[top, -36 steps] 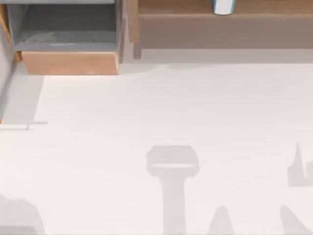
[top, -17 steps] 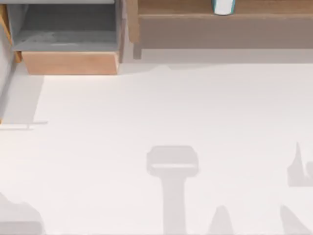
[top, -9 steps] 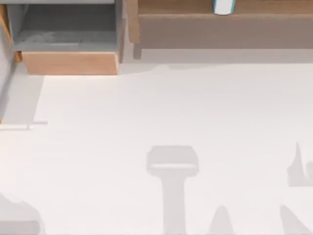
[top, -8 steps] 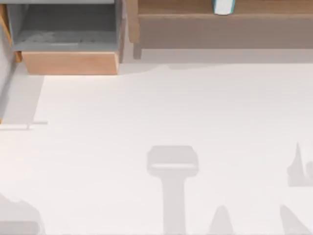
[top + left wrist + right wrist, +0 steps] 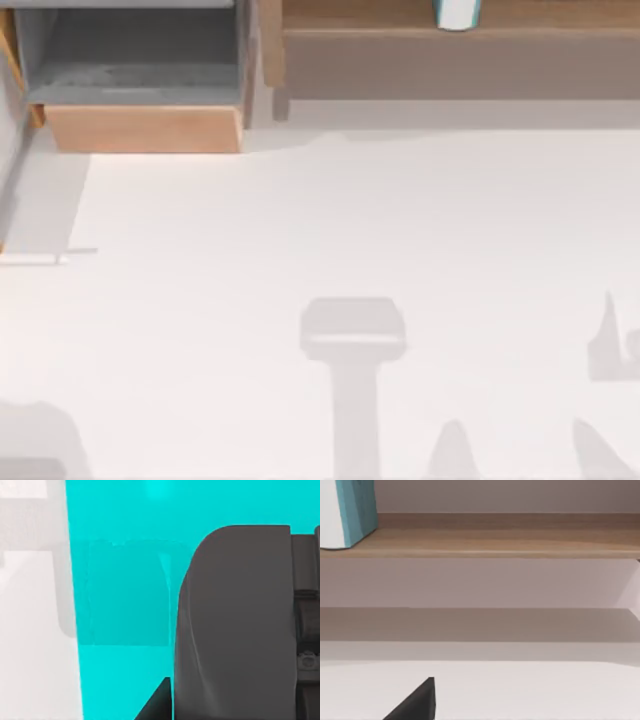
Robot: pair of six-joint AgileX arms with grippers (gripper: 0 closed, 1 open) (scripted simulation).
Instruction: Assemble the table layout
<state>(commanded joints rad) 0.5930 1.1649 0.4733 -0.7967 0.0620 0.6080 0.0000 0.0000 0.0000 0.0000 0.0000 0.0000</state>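
Observation:
The table (image 5: 330, 230) is a broad white surface; grey shadows of the arms lie along its front edge. In the left wrist view, the dark body of my left gripper (image 5: 235, 630) hangs close over a flat bright cyan thing (image 5: 120, 590), with bare white table (image 5: 30, 645) beside it. Whether the gripper touches the cyan thing I cannot tell. In the right wrist view, a dark tip of my right gripper (image 5: 415, 704) sits low over the table (image 5: 530, 690) and faces the shelf.
A light-wood drawer unit (image 5: 140, 128) with a grey inside stands open at the back left. A long brown wooden shelf (image 5: 450, 40) runs along the back right and carries a white and teal object (image 5: 457, 12), (image 5: 347, 510).
The arm shadow at the table's front left corner has shifted slightly and changed outline. The other shadows, the drawer unit and the shelf stay as they were.

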